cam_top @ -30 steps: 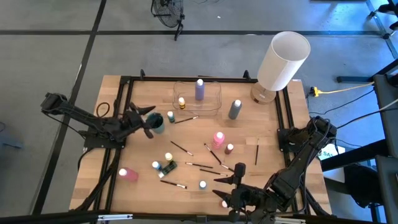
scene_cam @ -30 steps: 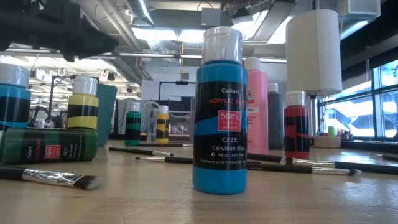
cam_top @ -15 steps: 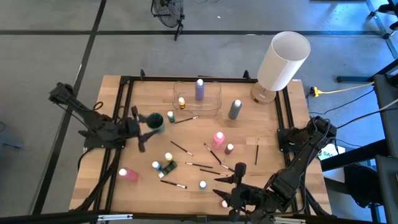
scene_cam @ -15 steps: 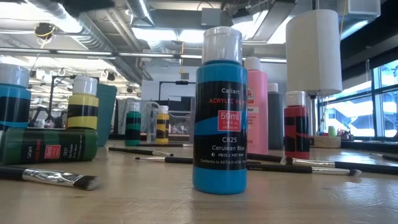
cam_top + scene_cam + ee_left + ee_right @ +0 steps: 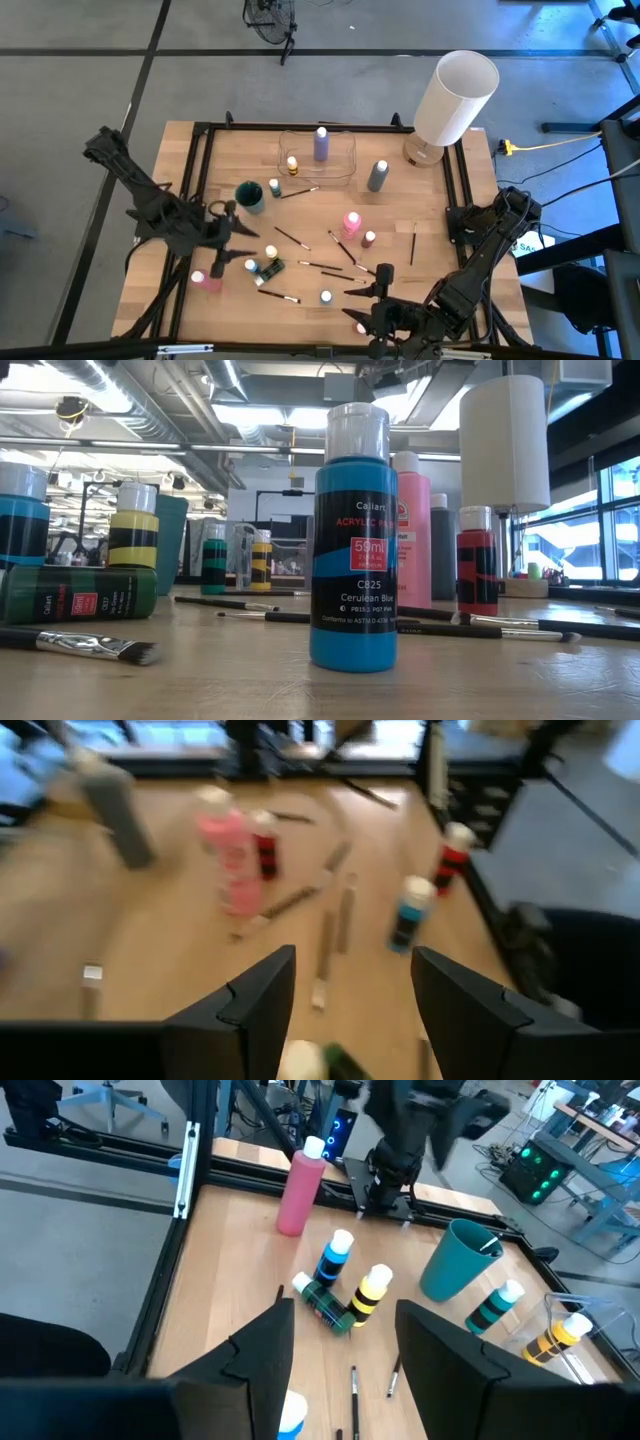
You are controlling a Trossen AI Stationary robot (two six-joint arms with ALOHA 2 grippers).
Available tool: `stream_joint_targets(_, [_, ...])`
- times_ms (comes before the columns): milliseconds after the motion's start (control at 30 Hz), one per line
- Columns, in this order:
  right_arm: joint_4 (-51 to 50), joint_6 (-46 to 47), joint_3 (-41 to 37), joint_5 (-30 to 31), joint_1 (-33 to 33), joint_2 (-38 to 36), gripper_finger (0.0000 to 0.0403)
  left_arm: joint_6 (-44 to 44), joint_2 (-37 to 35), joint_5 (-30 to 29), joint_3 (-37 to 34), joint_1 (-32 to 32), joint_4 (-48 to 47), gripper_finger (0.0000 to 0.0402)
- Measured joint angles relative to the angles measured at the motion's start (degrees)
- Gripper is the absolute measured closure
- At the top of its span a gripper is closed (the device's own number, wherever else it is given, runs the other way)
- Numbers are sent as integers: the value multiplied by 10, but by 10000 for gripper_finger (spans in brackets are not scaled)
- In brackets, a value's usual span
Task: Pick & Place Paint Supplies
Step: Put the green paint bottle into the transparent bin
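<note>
The paint supplies lie scattered over the counter (image 5: 400, 200): a yellow bottle (image 5: 271, 252), a blue bottle (image 5: 250, 266) and a green bottle (image 5: 270, 268) lying flat form a cluster toward the near left, with a tall pink bottle (image 5: 205, 280) just beyond them at the left edge and brushes (image 5: 325, 268) spread through the middle. A clear tray (image 5: 345, 168) at the far side already holds a purple bottle (image 5: 321, 143) and a small yellow one.

Change over the last second — the left tool (image 5: 228, 240) has swung from beside the teal cup (image 5: 249, 196) toward the near-left cluster. Its jaws stand apart and hold nothing. This probably marks the approach to the next pick.

The right tool (image 5: 375, 295) waits at the near edge — jaws apart, empty.
</note>
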Motion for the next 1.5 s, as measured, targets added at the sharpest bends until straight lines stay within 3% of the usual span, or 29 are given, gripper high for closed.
stream_joint_targets(167, [0,-7,0,0,-3,0,225,-24,88,65,45,-10,-21,206])
stream_joint_targets(400, [-2,-11,0,0,-7,0,225,-64,219,107,102,-9,-82,206])
stream_joint_targets(667, [-2,-28,0,-16,-7,0,225,-235,321,145,174,7,-160,206])
stream_joint_targets(933, [-5,-47,0,-30,-11,0,225,-344,367,192,218,62,-233,206])
stream_joint_targets(1200, [-5,-48,0,-41,-20,0,225,-305,382,252,218,97,-247,206])
stream_joint_targets(1500, [-6,-48,0,-72,-22,0,225,-274,381,260,218,95,-221,206])
